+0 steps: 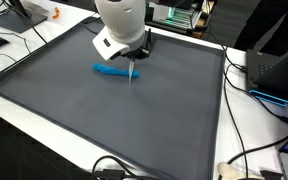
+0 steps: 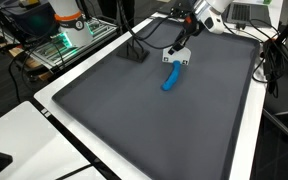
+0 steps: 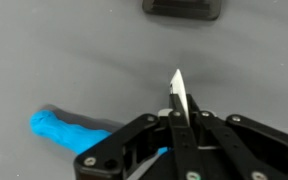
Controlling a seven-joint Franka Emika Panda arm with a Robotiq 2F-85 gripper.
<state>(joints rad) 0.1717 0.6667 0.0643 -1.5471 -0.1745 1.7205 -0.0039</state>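
Observation:
My gripper (image 1: 134, 58) (image 2: 180, 47) (image 3: 176, 122) hangs over the far part of a large dark grey mat (image 1: 104, 110) (image 2: 144, 120). Its jaws are shut on a thin white blade-like piece (image 3: 176, 90) (image 1: 134, 72) that points down toward the mat. A long blue lump (image 1: 109, 71) (image 2: 170, 78) (image 3: 64, 130) lies flat on the mat just beside the blade's tip. In the wrist view the lump's near end is hidden behind the gripper's black links. Whether the blade touches the mat or the lump cannot be told.
A small black box (image 3: 182, 8) (image 2: 134, 55) sits on the mat just beyond the gripper. Cables and a laptop (image 1: 279, 70) lie off one side of the mat. An electronics rack with green lights (image 2: 69, 35) (image 1: 174, 15) stands past the far edge.

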